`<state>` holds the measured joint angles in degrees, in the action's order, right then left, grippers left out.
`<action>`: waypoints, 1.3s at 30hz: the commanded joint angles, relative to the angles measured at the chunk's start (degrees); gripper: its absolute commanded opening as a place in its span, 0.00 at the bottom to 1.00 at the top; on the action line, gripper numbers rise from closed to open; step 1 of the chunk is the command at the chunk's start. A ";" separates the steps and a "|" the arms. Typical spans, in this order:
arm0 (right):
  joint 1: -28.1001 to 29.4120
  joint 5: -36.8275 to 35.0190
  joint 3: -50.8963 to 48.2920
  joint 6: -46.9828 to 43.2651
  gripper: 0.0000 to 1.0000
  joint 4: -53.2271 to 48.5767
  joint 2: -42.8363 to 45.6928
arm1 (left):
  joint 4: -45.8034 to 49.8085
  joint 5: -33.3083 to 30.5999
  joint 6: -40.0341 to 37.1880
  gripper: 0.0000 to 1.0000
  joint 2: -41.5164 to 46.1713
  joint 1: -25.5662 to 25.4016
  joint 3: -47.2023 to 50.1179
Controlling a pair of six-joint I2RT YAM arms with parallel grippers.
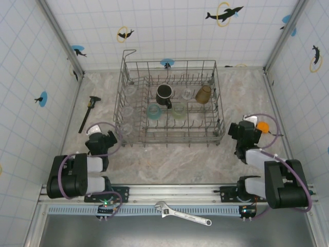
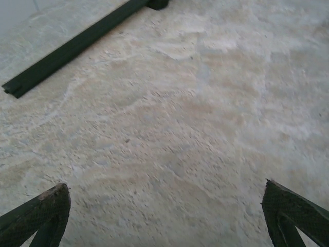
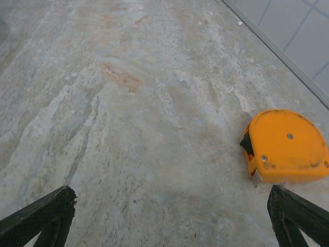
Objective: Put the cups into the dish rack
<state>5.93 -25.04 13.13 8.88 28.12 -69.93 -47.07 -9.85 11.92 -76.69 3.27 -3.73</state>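
**Top view.** The rack (image 1: 169, 62) sits mid-table, at 12 o'clock from the arm bases. Every one of the cups we can count is inside it:
- The mug (image 1: 164, 93) is near centre.
- The tumbler (image 1: 203, 93) is at the mug's 3 o'clock.
- The teal cup (image 1: 153, 110) and green cup (image 1: 178, 110) are one row nearer.
- The glasses (image 1: 127, 110) run down the 9 o'clock side, with one more between mug and tumbler.

We see no cup loose on the table (image 1: 169, 154), so we judge loading done or nearly so. The left gripper (image 1: 101, 136) is at the rack's 7 o'clock and the right gripper (image 1: 244, 128) at its 4 o'clock. Both hold nothing. A caliper (image 1: 88, 112) lies at the rack's 9 o'clock, and a wrench (image 1: 182, 213) rests on the near rail.

**Handling, our guess.** The cups look light and rigid. The glasses and tumbler are likely slick and breakable, and best pinched across the wall at the rim. The mug is probably heavier, so we would take it by the rim opposite the handle. Tines may snag a tilted cup.

**Left wrist.** The fingers (image 2: 46, 206) sit at the 7 and 5 o'clock corners, spread wide over bare stone. A dark bar at 11 o'clock is probably the caliper, cut off by the frame.

**Right wrist.** The jaws are spread wide with nothing between them. A tape measure (image 3: 285, 146) lies at 3 o'clock, close to one finger, and we cannot tell whether they touch.

**Hard to make out.** The clear glasses blur into the wires, so their count and which way up they stand are uncertain.
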 commanded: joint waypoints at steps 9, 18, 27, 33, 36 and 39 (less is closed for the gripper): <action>3.48 -2.30 -11.13 -5.93 1.00 27.52 -3.40 | -27.35 9.20 -8.40 0.98 -9.55 -0.81 4.59; 1.29 -3.52 -17.03 -2.68 1.00 46.11 -10.94 | -26.01 10.42 -8.47 0.98 -10.03 -0.37 3.73; -0.79 4.96 -13.34 -2.81 1.00 42.14 -15.58 | -26.28 10.41 -8.46 0.98 -10.07 -0.37 3.73; -0.92 4.34 -15.46 -3.42 1.00 51.13 -18.56 | -26.16 10.38 -8.48 0.98 -10.00 -0.41 3.72; -0.19 3.00 -14.88 -3.21 1.00 46.55 -16.63 | -26.13 10.45 -8.47 0.98 -10.04 -0.42 3.71; -0.93 4.54 -14.48 -2.95 1.00 46.89 -17.04 | -26.14 10.46 -8.42 0.98 -10.07 -0.43 3.68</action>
<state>5.23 -20.80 0.27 5.61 73.47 -87.35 -71.33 -0.40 4.32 -86.61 2.87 -0.40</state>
